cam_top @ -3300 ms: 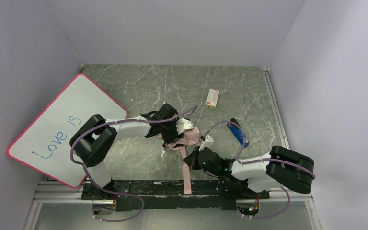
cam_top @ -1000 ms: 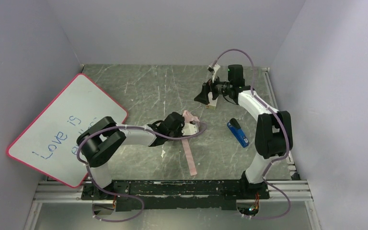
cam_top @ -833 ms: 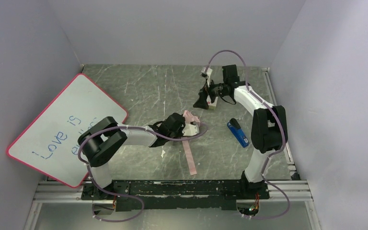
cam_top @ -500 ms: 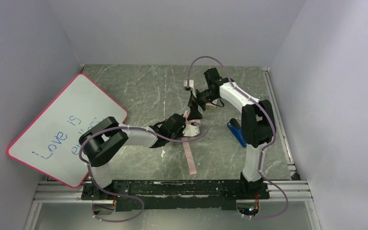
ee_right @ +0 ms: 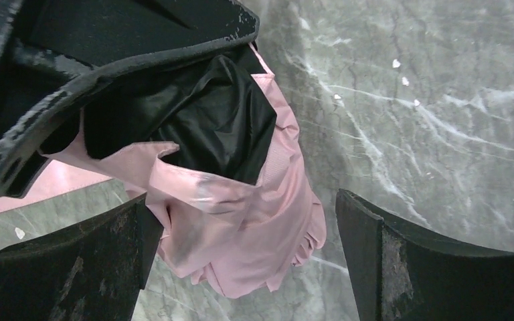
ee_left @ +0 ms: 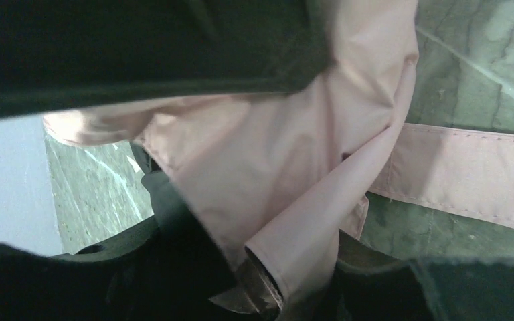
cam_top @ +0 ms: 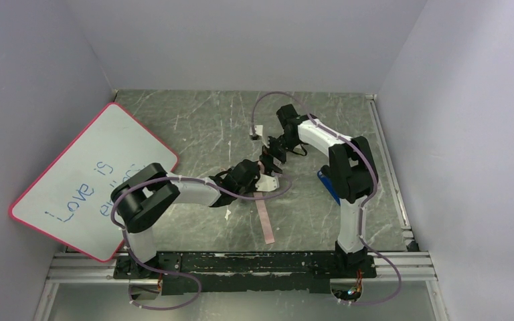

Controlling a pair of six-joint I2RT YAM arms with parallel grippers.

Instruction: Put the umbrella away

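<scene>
Left pincer (ee_left: 241, 174): pinching umbrella (ee_right: 268, 221) fabric.
Right pincer (ee_right: 247, 261): spread wide, straddling the umbrella's bunched end; contact unclear.
Strap (cam_top: 264, 217): flat on worktop (cam_top: 194, 127).

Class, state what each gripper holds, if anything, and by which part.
The left gripper grips the umbrella by its bunched pink fabric; the right gripper is open, holding nothing.

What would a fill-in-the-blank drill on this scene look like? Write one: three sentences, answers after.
The left claw grips the umbrella, whose outer fabric is ____. The right claw hangs over it with its jaws ____. The blue writing on the whiteboard starts "Love ____".
Missing words: pink; open; is.
</scene>
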